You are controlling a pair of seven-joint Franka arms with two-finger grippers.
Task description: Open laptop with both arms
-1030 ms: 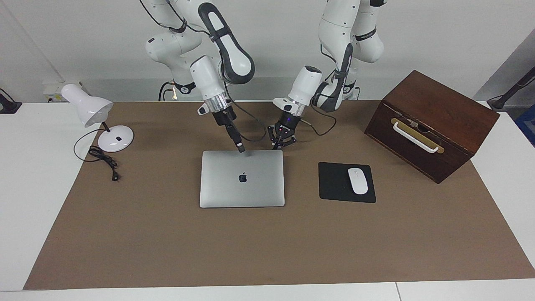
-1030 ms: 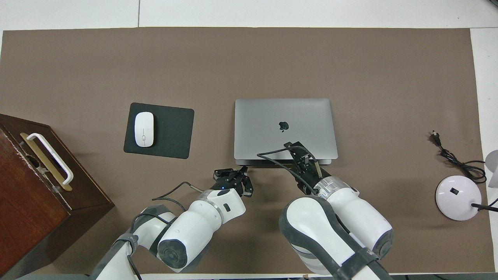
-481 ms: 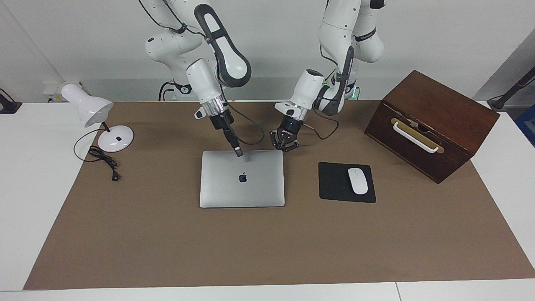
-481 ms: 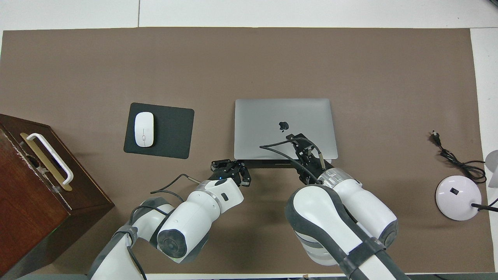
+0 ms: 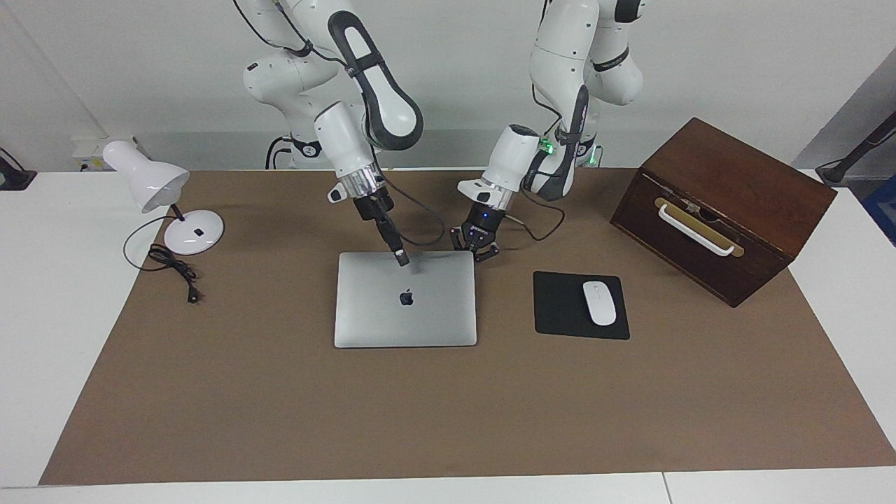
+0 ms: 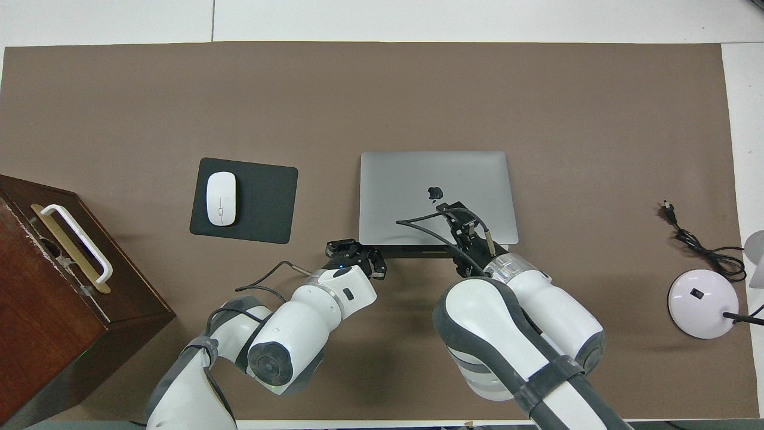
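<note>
MacBook laptop (image 5: 405, 299) closed, flat mid-mat, robot-side edge facing arms. Left gripper (image 5: 479, 253) fingertips pinched together, at laptop's robot-side corner toward mouse pad (image 5: 563, 306). Right gripper (image 5: 401, 259) spread wide, tip above lid near same edge. Bare mat (image 5: 434, 413) along laptop's remaining edges.

You've got the laptop (image 5: 405, 299) lying flat mid-mat, silver-grey, apple logo up, lid barely cracked along the edge nearest the robots. Your left gripper (image 5: 479, 254), fingertips together, sits at that edge's corner; right gripper (image 5: 401, 259) is above the lid.
</note>
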